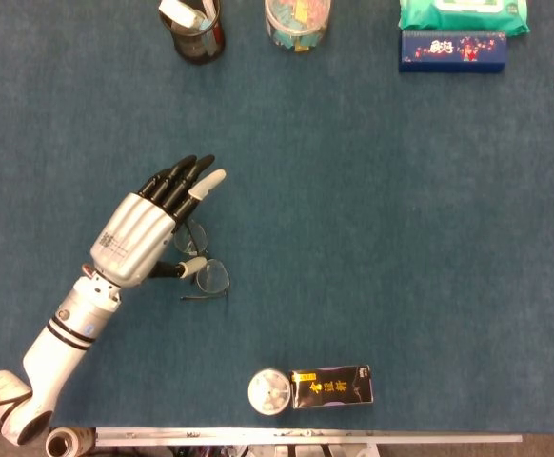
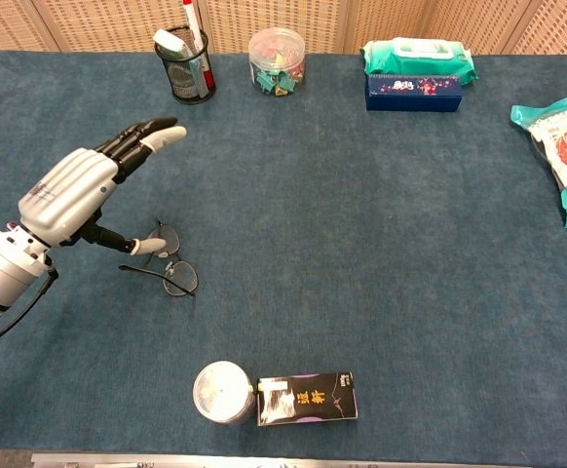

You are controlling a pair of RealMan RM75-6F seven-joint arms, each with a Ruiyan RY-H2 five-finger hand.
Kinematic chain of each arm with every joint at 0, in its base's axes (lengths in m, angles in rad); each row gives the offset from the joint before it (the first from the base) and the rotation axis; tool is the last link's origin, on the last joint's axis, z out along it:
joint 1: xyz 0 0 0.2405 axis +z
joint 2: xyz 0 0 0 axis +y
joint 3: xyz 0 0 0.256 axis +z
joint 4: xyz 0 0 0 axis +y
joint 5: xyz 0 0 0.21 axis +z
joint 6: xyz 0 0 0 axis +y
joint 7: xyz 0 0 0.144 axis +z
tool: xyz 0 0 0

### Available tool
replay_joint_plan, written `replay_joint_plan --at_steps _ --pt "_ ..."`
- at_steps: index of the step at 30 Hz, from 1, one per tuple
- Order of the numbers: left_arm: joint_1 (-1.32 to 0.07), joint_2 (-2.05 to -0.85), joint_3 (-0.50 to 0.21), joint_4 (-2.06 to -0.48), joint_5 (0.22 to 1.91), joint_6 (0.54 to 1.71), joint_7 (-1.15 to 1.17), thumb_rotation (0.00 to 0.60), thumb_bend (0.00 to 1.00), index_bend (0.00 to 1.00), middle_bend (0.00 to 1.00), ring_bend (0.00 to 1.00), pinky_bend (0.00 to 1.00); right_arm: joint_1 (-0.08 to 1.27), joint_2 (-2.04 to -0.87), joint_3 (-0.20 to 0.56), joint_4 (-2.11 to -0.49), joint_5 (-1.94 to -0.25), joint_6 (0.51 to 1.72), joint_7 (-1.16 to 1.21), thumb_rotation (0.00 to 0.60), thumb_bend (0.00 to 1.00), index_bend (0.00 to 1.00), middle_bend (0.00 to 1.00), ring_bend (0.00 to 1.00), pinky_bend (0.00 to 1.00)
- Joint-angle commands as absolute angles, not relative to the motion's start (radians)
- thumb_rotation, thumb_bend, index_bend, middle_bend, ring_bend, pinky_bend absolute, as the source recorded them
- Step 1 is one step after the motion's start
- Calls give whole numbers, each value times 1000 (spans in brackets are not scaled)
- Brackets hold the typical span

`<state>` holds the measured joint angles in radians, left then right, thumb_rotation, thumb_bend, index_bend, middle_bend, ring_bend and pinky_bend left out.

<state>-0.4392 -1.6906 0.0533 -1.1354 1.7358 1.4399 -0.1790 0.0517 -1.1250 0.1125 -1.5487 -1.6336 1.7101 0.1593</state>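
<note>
A pair of thin-framed glasses [image 1: 207, 268] [image 2: 171, 264] lies on the blue cloth at the left. My left hand [image 1: 148, 228] [image 2: 79, 185] hovers over them with its fingers stretched flat and close together. Its thumb points down at the bridge between the lenses, and I cannot tell whether it touches. The hand holds nothing. My right hand shows in neither view.
A black mesh pen cup [image 1: 194, 29] [image 2: 188, 70] and a clear jar of clips [image 1: 297, 21] [image 2: 277, 60] stand at the back. A wipes pack and blue box [image 1: 452, 50] [image 2: 413, 90] lie back right, a snack bag [image 2: 564, 156] far right. A small tin [image 1: 268, 391] and black box [image 1: 332, 387] sit near the front edge.
</note>
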Motion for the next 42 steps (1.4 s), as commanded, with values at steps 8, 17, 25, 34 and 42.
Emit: replay_joint_plan --at_steps 8,17,25,34,42 --pt "-438 -1708 65 -1112 1746 1434 -166 600 83 0 0 13 173 51 -1124 113 -1549 -1633 1710 161 600 207 294 419 314 304" --pt "-435 -1722 79 -1092 1754 1428 -146 600 83 0 0 13 173 51 -1123 113 -1550 -1633 1710 163 600 207 294 419 314 304" --pt "-430 -1723 87 -1086 1763 1437 -144 600 83 0 0 13 173 50 -1121 115 -1550 -1631 1713 168 600 207 294 419 314 304" --pt "-416 -1589 56 -1208 1771 1522 -94 600 83 0 0 14 173 48 -1120 112 -1551 -1638 1716 168 600 207 294 419 314 304" --pt "-362 -1419 65 -1383 1762 1582 -57 600 83 0 0 13 173 49 -1122 107 -1553 -1647 1716 161 600 207 294 419 314 304"
